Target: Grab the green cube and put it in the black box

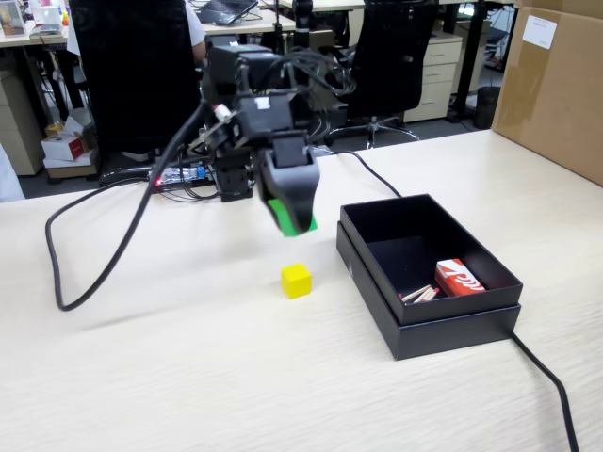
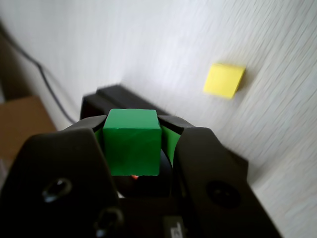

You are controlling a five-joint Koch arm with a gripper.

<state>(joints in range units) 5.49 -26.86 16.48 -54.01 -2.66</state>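
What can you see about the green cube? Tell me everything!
The green cube is small, bright green and plain, with matte faces and crisp edges. The gripper squeezes it between its two black jaws, so it hangs in the air above the pale wooden table. In the fixed view it is mostly hidden by the jaws.

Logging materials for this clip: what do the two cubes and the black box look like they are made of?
Green cube, held in the claw: solid, matte, evenly coloured faces, likely painted wood or foam. Yellow cube: same matte look, probably the same material. Black box: thin matte walls with a stepped rim, seemingly cardboard, though rigid plastic cannot be ruled out.
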